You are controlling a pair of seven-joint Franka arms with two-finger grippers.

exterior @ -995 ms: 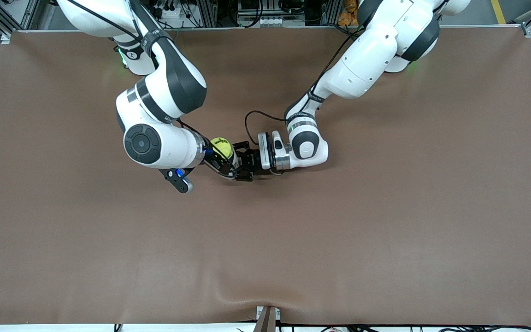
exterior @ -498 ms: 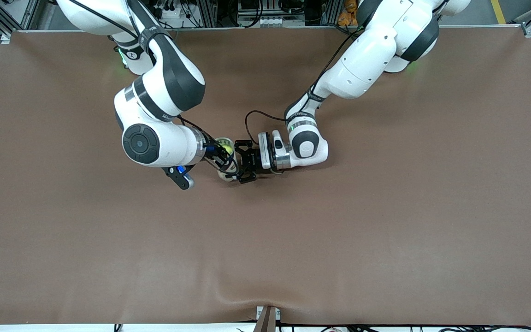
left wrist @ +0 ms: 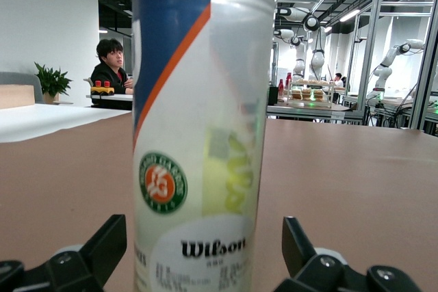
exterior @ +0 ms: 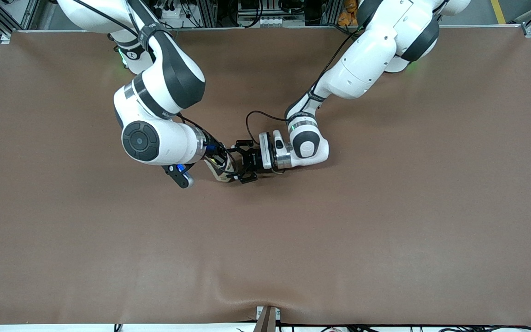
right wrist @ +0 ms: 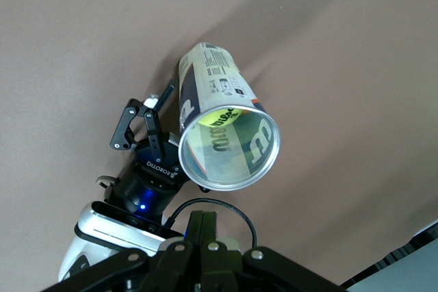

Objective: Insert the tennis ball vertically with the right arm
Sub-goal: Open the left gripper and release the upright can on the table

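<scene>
Right gripper [right wrist: 201,227] hangs straight over the open mouth of the can [right wrist: 217,90], its two fingers pressed together and holding nothing. From that wrist camera the can's round rim shows in full, and the ball [right wrist: 220,120], yellow-green with dark lettering, lies inside the can below the rim, apart from the fingers above it. The can stands upright on the brown table [exterior: 385,230], near the middle of it. Its wall is partly clear and partly covered by a label with a blue field, an orange stripe, a round green and orange badge and the word Wilson. Through the clear part, in the left wrist view, a yellow-green blur shows about halfway down the can. The left gripper [exterior: 243,162] sits low beside the can, on the side toward the left arm's end of the table, lying level and pointing at the can. Its black fingers [left wrist: 102,244] are spread wide, one on each side of the can's lower part, and both stand clear of the wall. Both white arms reach in from their bases toward the can.
</scene>
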